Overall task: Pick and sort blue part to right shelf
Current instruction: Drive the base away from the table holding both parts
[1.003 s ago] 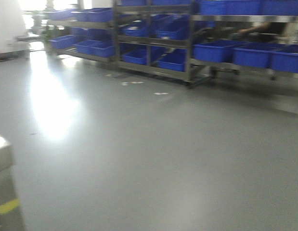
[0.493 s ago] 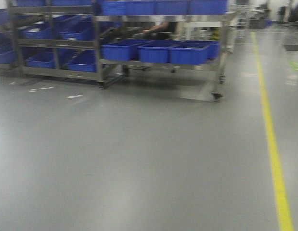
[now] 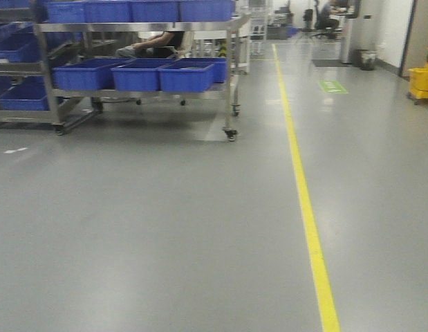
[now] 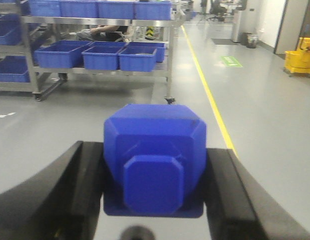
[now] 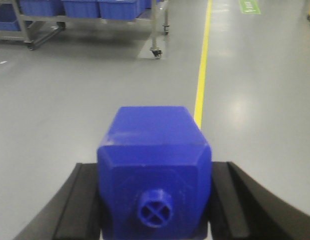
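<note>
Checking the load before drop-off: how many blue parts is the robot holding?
2. One blue part is clamped in the left gripper; the other is clamped in the right gripper. More could lie outside these views.

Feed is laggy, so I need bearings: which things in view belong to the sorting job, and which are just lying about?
Job: solid-blue plastic block in left tool; capped solid-blue plastic block in right tool; wheeled stainless-steel rack holding blue plastic bins.
Lying about: yellow floor line; yellow mop bucket; green floor marking.
</note>
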`<control>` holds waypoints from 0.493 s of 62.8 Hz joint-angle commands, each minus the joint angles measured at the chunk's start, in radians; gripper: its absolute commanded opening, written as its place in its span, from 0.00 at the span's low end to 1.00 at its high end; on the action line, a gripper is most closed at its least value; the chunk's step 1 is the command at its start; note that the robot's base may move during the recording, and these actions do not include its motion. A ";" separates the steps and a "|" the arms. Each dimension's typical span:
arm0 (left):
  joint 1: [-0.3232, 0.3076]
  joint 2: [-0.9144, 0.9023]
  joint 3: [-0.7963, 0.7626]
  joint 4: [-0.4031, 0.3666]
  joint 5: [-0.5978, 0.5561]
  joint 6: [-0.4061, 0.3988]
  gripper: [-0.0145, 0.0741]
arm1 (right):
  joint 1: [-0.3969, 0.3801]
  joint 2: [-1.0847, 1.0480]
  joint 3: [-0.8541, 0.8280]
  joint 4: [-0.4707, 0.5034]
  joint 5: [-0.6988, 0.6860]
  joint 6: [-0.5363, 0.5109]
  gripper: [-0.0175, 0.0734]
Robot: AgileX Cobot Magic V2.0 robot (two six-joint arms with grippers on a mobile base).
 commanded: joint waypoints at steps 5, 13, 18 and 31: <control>0.002 0.005 -0.032 -0.001 -0.097 0.002 0.52 | -0.005 0.003 -0.029 -0.006 -0.087 -0.009 0.59; 0.002 0.005 -0.032 -0.001 -0.097 0.002 0.52 | -0.005 0.003 -0.029 -0.006 -0.087 -0.009 0.59; 0.002 0.005 -0.032 -0.001 -0.097 0.002 0.52 | -0.005 0.003 -0.029 -0.006 -0.087 -0.009 0.59; 0.002 0.005 -0.032 -0.001 -0.097 0.002 0.52 | -0.005 0.003 -0.029 -0.006 -0.087 -0.009 0.59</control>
